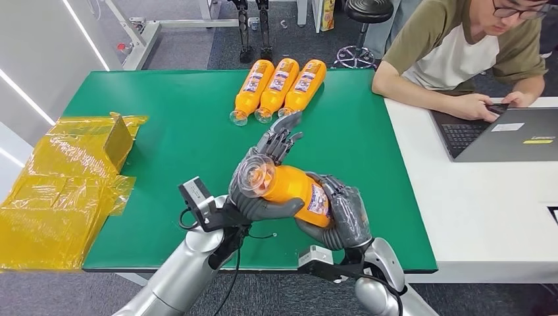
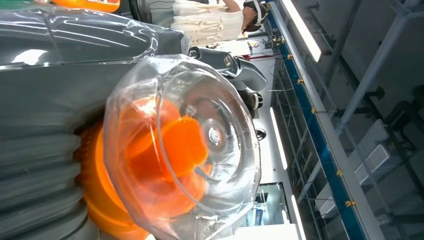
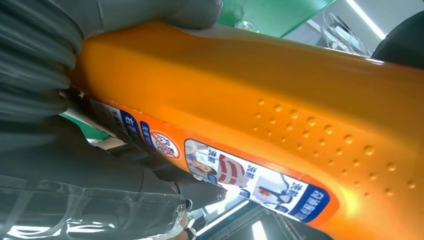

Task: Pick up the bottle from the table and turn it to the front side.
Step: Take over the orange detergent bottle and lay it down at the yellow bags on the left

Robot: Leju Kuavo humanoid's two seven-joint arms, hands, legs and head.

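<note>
Bottle (image 1: 289, 187) of smooth orange plastic with a clear cap and a dimpled side is lifted above the near half of the green table (image 1: 184, 145), label on one side; the left hand (image 1: 263, 181) is open at its cap end and the right hand (image 1: 342, 214) curls round its base, only the right gripping it. Open green surface lies to the left, toward crinkled yellow bags (image 1: 59, 191) at the left edge. Three more orange bottles (image 1: 279, 89) lie side by side at the far edge, and a person (image 1: 460, 52) types on a laptop (image 1: 507, 135) on the white table (image 1: 487, 210) to the right.

Left hand (image 1: 263, 187) and right hand (image 1: 342, 214) meet, left fingers stretched out, right fingers curled in a grip.
</note>
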